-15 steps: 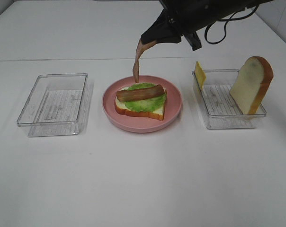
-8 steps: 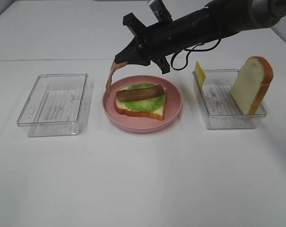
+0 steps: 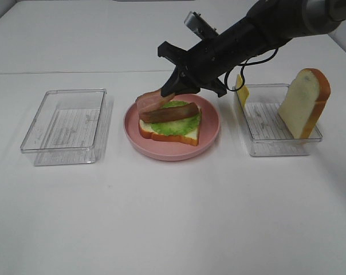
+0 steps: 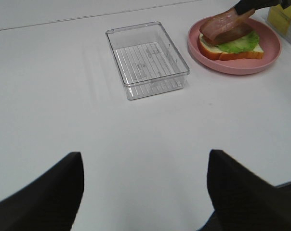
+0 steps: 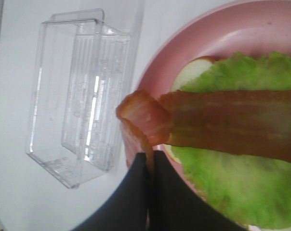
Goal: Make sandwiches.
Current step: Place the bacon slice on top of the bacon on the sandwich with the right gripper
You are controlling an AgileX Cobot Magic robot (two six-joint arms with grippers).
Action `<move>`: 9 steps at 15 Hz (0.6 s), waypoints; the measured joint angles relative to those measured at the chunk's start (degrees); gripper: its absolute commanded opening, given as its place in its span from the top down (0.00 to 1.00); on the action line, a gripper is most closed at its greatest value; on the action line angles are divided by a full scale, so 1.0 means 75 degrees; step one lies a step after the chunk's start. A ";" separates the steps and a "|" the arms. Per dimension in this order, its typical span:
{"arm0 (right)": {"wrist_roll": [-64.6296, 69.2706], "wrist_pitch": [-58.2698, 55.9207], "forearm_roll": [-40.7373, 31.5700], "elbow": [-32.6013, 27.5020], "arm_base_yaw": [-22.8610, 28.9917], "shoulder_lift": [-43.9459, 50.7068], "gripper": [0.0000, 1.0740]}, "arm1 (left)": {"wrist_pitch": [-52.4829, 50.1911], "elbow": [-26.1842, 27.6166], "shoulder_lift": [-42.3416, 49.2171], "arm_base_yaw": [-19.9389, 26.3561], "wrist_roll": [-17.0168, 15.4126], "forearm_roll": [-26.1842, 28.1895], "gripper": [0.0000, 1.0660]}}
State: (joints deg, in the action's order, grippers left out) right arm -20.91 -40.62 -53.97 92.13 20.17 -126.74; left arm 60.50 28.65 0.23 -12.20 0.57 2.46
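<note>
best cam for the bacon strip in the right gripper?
Right wrist: close-up of the held bacon strip, pinched in the right gripper, curled onto the sandwich. Exterior high shows it small; left wrist, far off.

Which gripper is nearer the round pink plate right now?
Right. The right gripper hangs over the far rim of the round pink plate, pinching a brown bacon strip; the left gripper sits far off, beyond the clear plastic tray, open.

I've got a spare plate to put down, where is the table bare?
The strip of white table in front of the left clear tray, pink plate and right clear tray is bare. The left tray holds nothing. Crowded: over the plate, the right gripper holds a bacon strip at the sandwich.
</note>
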 measured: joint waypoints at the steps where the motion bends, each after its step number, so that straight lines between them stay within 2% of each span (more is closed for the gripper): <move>1: 0.0107 0.0008 0.0168 0.0000 0.0000 0.0000 1.00 | 0.0000 0.0000 0.0000 0.0000 0.0000 0.0000 0.35; 2: 0.0107 0.0008 0.0168 0.0000 0.0000 0.0000 1.00 | 0.0000 0.0000 0.0000 0.0000 0.0000 0.0000 0.35; 3: 0.0642 0.0053 0.0985 0.0000 0.0000 0.0023 1.00 | 0.0000 0.0000 0.0000 0.0000 0.0000 0.0000 0.35; 6: 0.1108 0.0176 0.1872 0.0000 0.0000 0.0176 0.99 | 0.0000 0.0000 0.0000 0.0000 0.0000 0.0000 0.35; 8: 0.1176 0.0222 0.2024 0.0000 0.0000 0.0229 0.87 | 0.0000 0.0000 0.0000 0.0000 0.0000 0.0000 0.35; 9: 0.1184 0.0222 0.2047 0.0000 0.0000 0.0229 0.76 | 0.0000 0.0000 0.0000 0.0000 0.0000 0.0000 0.35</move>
State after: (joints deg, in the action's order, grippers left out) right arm -12.03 -38.96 -38.62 92.13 20.17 -125.02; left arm 60.50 28.65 0.23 -12.20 0.57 2.46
